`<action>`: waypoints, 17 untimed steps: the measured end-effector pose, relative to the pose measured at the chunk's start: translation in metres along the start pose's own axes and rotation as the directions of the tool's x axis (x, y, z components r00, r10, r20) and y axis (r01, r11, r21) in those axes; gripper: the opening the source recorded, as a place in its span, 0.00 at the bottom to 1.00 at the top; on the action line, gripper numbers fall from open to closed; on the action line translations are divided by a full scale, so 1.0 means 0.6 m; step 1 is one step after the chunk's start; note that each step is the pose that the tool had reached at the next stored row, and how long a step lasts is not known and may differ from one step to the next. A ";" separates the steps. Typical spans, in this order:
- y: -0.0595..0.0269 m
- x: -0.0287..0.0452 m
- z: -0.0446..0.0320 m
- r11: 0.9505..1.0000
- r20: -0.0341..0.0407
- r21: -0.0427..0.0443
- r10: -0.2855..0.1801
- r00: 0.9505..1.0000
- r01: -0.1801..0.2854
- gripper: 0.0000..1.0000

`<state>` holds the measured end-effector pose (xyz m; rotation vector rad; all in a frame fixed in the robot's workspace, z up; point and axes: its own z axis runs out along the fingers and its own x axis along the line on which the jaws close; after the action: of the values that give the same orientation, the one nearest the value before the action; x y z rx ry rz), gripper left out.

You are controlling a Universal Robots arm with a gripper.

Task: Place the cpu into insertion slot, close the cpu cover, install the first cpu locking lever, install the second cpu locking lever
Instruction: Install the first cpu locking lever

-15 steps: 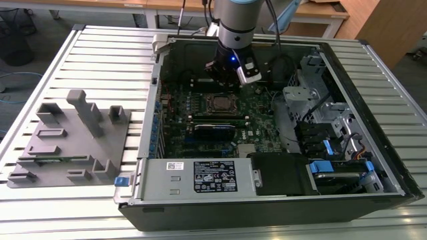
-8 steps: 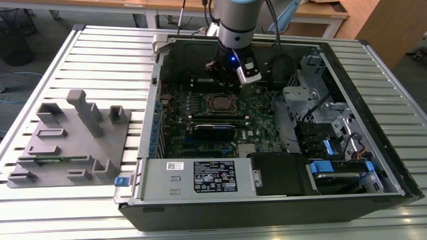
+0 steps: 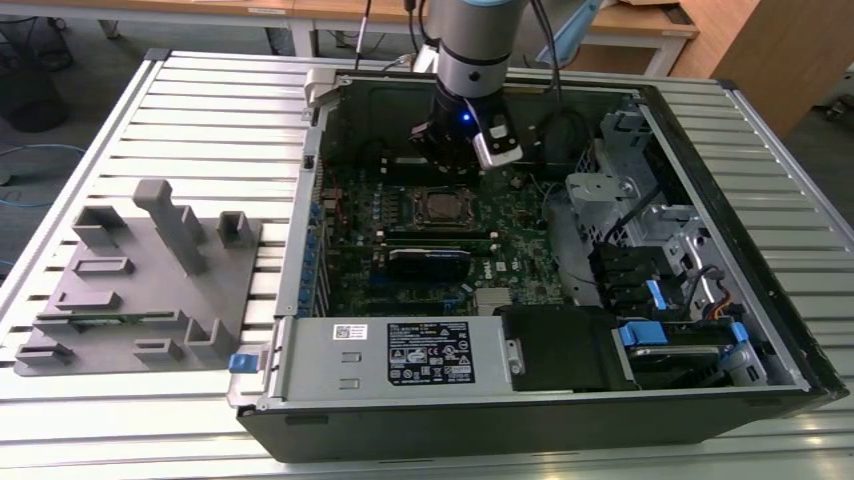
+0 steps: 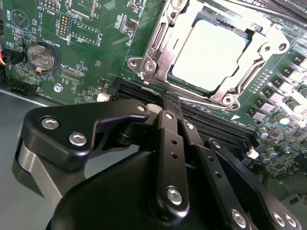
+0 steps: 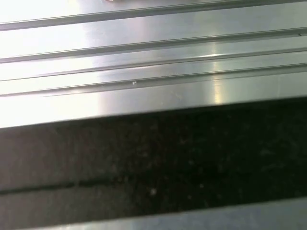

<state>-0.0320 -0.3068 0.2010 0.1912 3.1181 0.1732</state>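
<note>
Gripper (image 4: 167, 103): fingers pinched together, holding nothing, upper centre of ext. view, over board (image 4: 86, 28) | cpu (image 4: 211, 55) sits in insertion slot (image 3: 441, 205), mid-frame, cpu cover (image 4: 156, 48) looks down over it | risk: levers' latch state unclear, so cover may spring up if unlatched; tips off-line could scrape board.

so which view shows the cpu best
The second wrist view: the cpu is close up, its pale top ringed by the cover. The exterior view shows it small on the board. The first wrist view faces ribbed metal.
</note>
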 end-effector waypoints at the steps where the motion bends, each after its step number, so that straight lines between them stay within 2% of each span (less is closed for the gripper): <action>1: 0.000 0.000 0.000 1.000 0.000 0.000 0.001 1.000 -0.001 0.10; 17: 0.009 -0.003 0.003 1.000 0.004 0.006 0.026 1.000 -0.026 0.10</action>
<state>-0.0292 -0.3015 0.1997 0.2321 3.1136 0.1635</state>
